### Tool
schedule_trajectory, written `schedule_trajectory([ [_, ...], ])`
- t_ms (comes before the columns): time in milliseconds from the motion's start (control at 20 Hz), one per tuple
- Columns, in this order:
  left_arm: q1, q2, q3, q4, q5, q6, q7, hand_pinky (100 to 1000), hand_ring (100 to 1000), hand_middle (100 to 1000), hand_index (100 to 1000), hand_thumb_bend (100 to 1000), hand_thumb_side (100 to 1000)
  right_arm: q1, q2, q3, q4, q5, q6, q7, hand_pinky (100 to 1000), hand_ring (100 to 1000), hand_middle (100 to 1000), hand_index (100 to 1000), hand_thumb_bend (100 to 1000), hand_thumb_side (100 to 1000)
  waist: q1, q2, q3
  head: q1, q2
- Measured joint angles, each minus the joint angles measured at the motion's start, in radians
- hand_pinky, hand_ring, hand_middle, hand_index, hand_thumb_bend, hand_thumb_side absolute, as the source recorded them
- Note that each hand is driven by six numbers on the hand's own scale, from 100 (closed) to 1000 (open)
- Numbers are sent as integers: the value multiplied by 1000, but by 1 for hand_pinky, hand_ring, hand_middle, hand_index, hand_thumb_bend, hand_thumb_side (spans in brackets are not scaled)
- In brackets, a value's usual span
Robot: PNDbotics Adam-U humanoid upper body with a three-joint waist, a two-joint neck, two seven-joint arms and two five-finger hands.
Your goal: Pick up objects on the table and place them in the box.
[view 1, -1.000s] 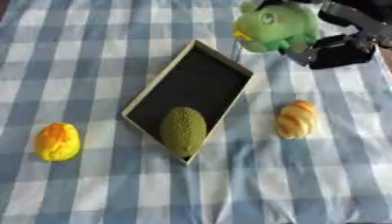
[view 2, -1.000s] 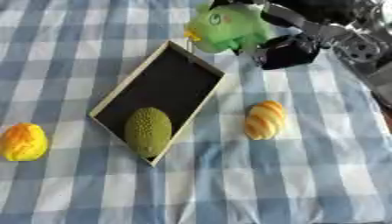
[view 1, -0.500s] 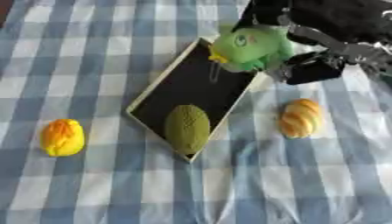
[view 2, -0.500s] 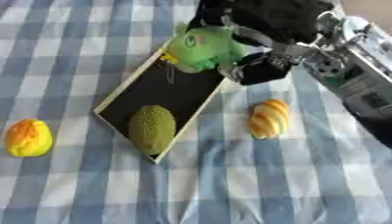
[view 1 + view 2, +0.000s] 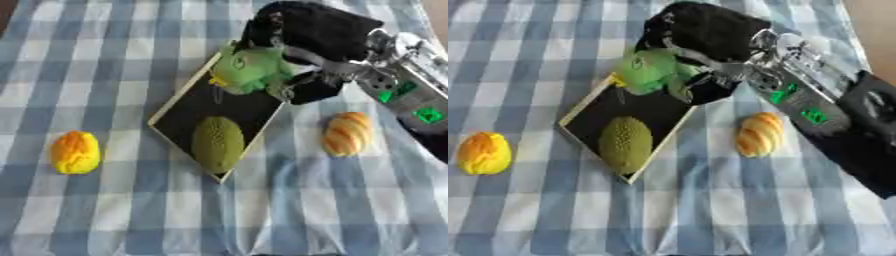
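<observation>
- Box [image 5: 179,116], left eye view: a shallow tray with a black floor and pale rim, lying askew on the checked cloth [image 5: 105,210]. A green oval fruit [image 5: 217,144] already lies in its near end.
- Toy [image 5: 254,69], left eye view: a green frog-like soft figure, held over the far end of the box. The right hand [image 5: 308,42] has its fingers curled round the toy from above and behind (whether the toy touches the box floor cannot be told).
- Loose items, left eye view: an orange fruit [image 5: 74,152] lies well apart to the left of the box; a striped bun [image 5: 347,133] lies well apart to the right of the box. Both rest on the cloth, outside the box.
- Right eye view: the same layout. The right arm comes in from the upper right, its silver forearm crossing above the bun. The hand covers the far corner of the box, and the toy sits between the fingers and the black floor.
- Left hand: seen in neither view.
- Step in hand (a judgement): placing the toy in the box, one item being in and two left out.
- Next move: it calls for lowering the toy onto the free floor at the far end, clear of the green fruit, then uncurling the fingers and lifting away without catching the rim.
</observation>
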Motion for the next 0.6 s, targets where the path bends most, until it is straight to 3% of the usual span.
schedule_trajectory([
  [300,2,-7,0,0,0,0,-1,791,899,825,888,357,797,6,54,36,112,82,-14,-7,902,819,734,781,138,100,0,0,1,0,-1],
  [350,2,-8,0,0,0,0,-1,791,899,824,888,356,798,8,59,39,127,93,-14,-9,903,824,739,786,193,100,0,0,1,0,-1],
  [400,3,-8,0,0,0,1,-1,791,899,824,888,355,798,9,63,42,140,104,-16,-11,903,828,747,793,162,100,0,0,1,0,-1],
  [600,3,-8,-1,0,0,2,-3,791,900,824,888,353,800,10,70,53,171,131,-32,-16,907,892,840,862,273,107,0,0,1,0,-1],
])
